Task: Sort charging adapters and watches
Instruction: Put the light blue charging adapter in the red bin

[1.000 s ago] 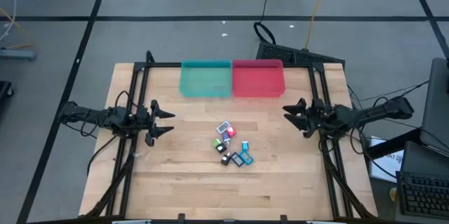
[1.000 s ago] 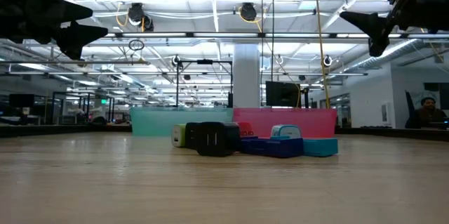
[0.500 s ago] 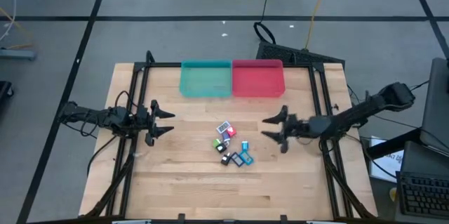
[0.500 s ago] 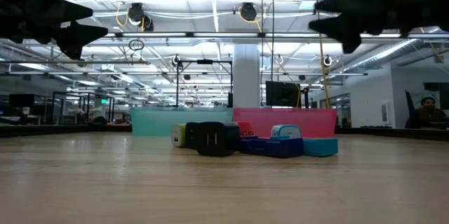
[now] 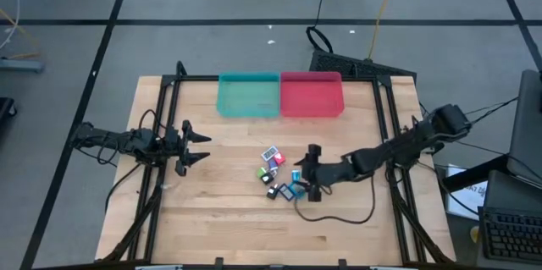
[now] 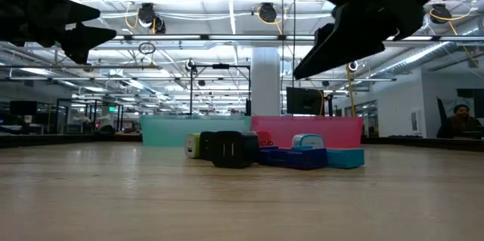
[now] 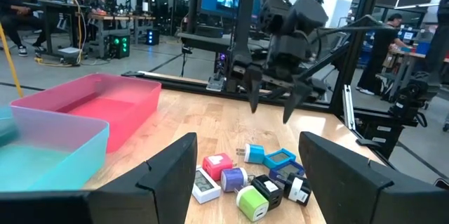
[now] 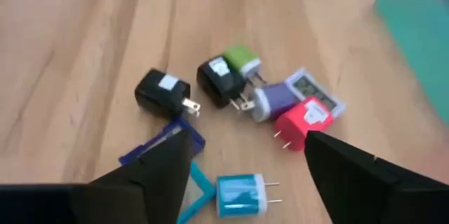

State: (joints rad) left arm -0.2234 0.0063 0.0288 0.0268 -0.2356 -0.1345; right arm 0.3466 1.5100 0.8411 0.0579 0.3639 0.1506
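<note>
The table (image 5: 220,219) was pale butcher-block wood on a black frame, standing on a grey floor crossed with dark tape lines; cables trailed off beyond its far edge. Seen level from the table top, the room behind was an open workshop with bright ceiling lights, exposed ducts and a white column.

At the left edge the left pincer (image 5: 200,146) hovered with its fingers spread, holding nothing, well apart from the pile. At the far edge sat a teal bin (image 5: 248,95) and, touching it on the right, a red bin (image 5: 311,94).

Near the middle of the table the charging adapters (image 8: 238,87) and watches (image 7: 280,158) lay mixed in one tight cluster: a green, a purple, a pink-red, a light blue and two black adapters, with flat teal and dark blue pieces among them. A white-rimmed piece with a grey screen (image 8: 314,91) touched the purple and red ones.

Just right of the cluster the right pincer (image 5: 312,173) hung above the table, fingers spread wide and empty. A black cable (image 5: 339,217) looped on the wood beneath its arm.
</note>
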